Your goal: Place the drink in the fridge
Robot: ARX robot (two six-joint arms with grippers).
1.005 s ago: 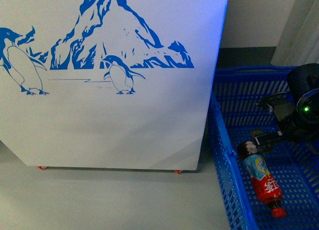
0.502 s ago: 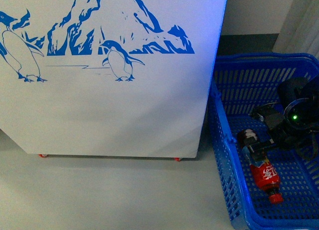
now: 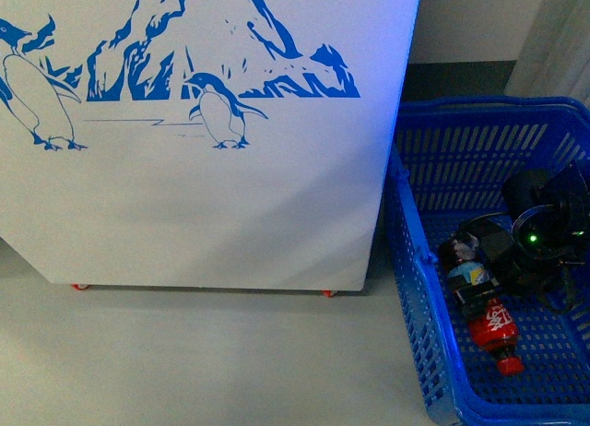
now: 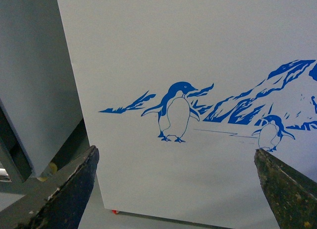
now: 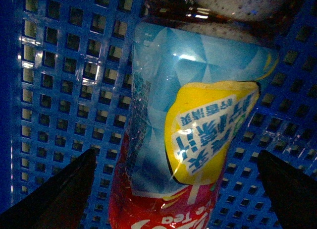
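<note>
The drink bottle [image 3: 493, 323] lies on its side in the blue plastic basket [image 3: 479, 104] at the front view's lower right, red cap toward the bottom edge, with a light-blue-and-yellow label over a red band, just beside the basket's left wall. The right gripper [image 5: 178, 189] hangs over it, fingers [image 5: 59, 194] spread wide either side of the label and not clamped on it. The left gripper [image 4: 173, 189] gapes empty, facing the fridge [image 3: 230, 214], whose white penguin panel fills the upper left, its right edge near the basket and bare grey floor [image 3: 203, 361] below.
</note>
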